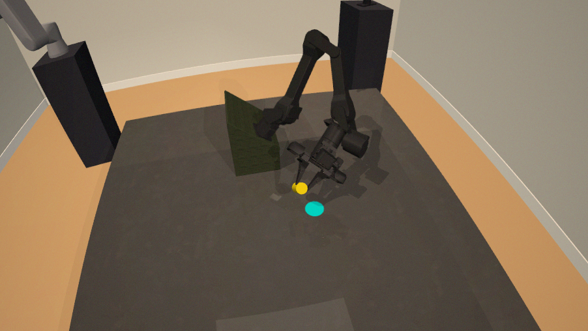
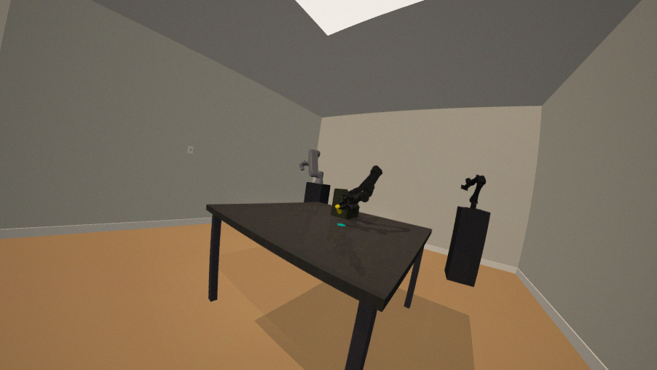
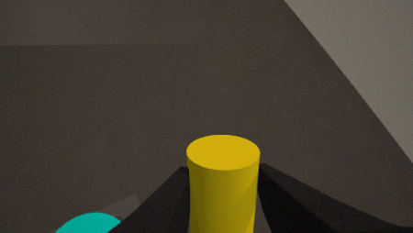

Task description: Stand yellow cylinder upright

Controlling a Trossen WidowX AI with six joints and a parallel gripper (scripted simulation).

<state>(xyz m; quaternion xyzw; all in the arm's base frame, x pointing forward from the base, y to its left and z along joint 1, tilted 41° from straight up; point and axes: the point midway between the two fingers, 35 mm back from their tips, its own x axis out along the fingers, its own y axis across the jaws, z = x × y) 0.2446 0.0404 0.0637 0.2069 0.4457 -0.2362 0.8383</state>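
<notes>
The yellow tall cylinder [image 1: 300,188] [image 2: 337,209] [image 3: 223,183] is held between the two dark fingers of my gripper [image 1: 306,184] [image 3: 223,202], which is shut on it. It hangs above the dark table [image 1: 164,230], tilted, with one flat end towards the top camera. The cyan circle [image 1: 314,208] [image 2: 341,224] [image 3: 87,224] lies flat on the table a little in front of and to the right of the cylinder. In the wrist view only its top edge shows at the lower left.
A dark green wedge-shaped block [image 1: 246,139] [image 2: 341,197] stands behind and left of the gripper. Black pedestals [image 1: 75,102] [image 1: 364,45] stand on the floor beyond the table's back corners. A pale square patch [image 1: 283,318] marks the table's near edge.
</notes>
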